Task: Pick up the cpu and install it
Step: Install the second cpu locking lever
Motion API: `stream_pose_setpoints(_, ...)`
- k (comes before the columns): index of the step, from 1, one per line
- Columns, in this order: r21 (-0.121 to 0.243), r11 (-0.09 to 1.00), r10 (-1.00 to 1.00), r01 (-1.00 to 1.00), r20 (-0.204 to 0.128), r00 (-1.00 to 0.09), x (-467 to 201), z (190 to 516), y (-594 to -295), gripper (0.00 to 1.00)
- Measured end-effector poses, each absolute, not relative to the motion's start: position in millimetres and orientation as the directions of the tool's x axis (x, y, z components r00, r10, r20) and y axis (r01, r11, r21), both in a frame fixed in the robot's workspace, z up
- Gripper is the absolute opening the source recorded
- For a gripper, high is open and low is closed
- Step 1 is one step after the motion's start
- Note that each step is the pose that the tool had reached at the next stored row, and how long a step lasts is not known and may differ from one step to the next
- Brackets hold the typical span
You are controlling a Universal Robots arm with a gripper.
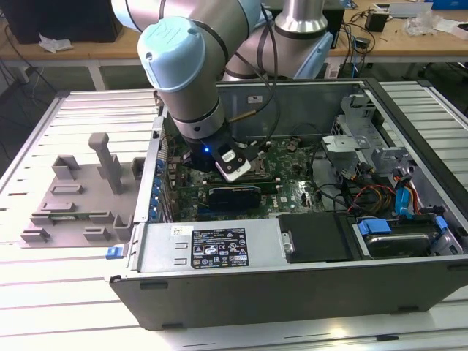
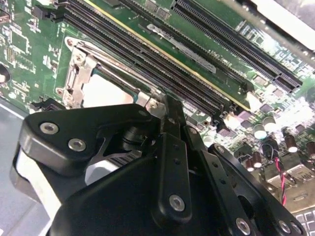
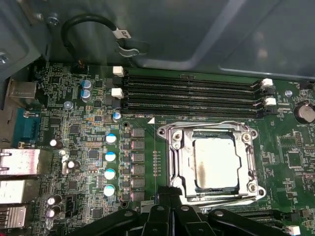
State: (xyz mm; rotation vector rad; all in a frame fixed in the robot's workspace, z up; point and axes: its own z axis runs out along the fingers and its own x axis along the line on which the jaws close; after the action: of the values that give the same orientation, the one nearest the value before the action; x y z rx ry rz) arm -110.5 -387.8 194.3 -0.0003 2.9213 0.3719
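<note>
First wrist view shows the cpu [image 3: 215,162] lying flat in its socket [image 3: 212,162], just past my fingers [image 3: 170,209]. My fingers are together and hold nothing. I think the chip is already in place; the socket's frame seems down around it.

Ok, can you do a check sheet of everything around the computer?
Surface: slatted table carrying an open computer case.
Job's things: cpu lies inside the socket frame, silvery top up.
Clutter: grey tray beside the case, on the exterior view's left.
Hand: hand close by the socket's edge.
Cables: coloured wires inside the case; black cable loop.
Surroundings: wooden benches behind.
</note>
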Motion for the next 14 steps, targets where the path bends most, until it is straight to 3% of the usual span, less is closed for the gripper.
stream_pose_setpoints(4,0.233,0.972,0.022,-0.025,-0.194,-0.981,-111,204,-387,0.11)
stream_pose_setpoints(7,0.169,0.985,0.009,-0.025,-0.195,-0.981,-110,216,-386,0.11)
stream_pose_setpoints(10,0.130,0.991,0.003,-0.023,-0.195,-0.981,-109,218,-386,0.11)
stream_pose_setpoints(14,0.106,0.994,0.013,-0.008,-0.196,-0.981,-93,218,-382,0.11)
